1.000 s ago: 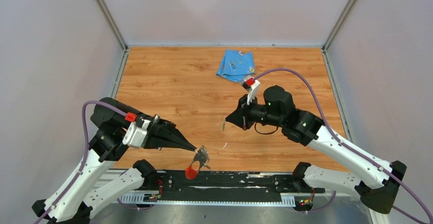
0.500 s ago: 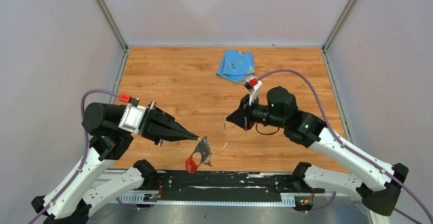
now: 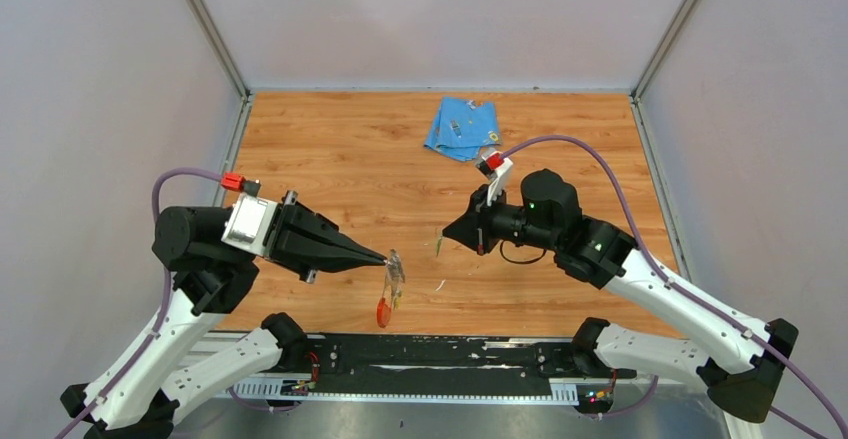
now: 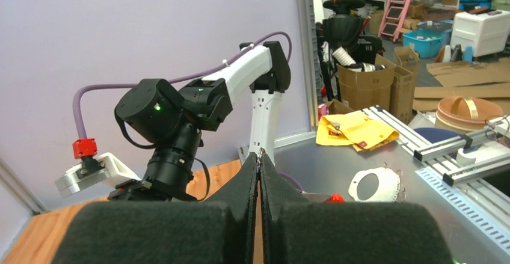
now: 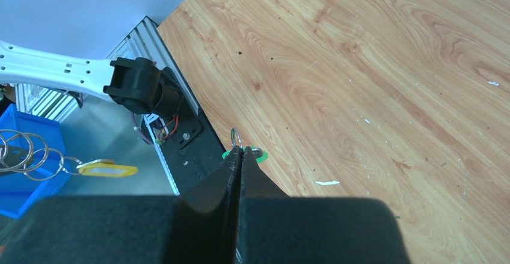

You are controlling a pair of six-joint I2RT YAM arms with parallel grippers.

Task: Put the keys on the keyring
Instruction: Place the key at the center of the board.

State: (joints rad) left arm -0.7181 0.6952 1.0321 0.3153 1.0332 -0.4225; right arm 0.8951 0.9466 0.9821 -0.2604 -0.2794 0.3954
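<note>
Threading looks to be the step under way. The left hand is gripping the keyring by its upper edge with its fingers pressed fully together. The piece is dangling just below its fingertips, red end lowest, clear of the desk. Facing it across a small gap, the right hand is clamping tight on the green key. The key's thin wire loop and green tag are poking out just past that hand's fingertips.

To do this well, the left hand should probably be holding the hanging piece steady, since it can swing and is turning edge-on. The right hand should be closing in slowly, lining the key's loop up with the ring's open end. Rushing risks knocking the keyring aside or twisting the tiny key in the grip.
</note>
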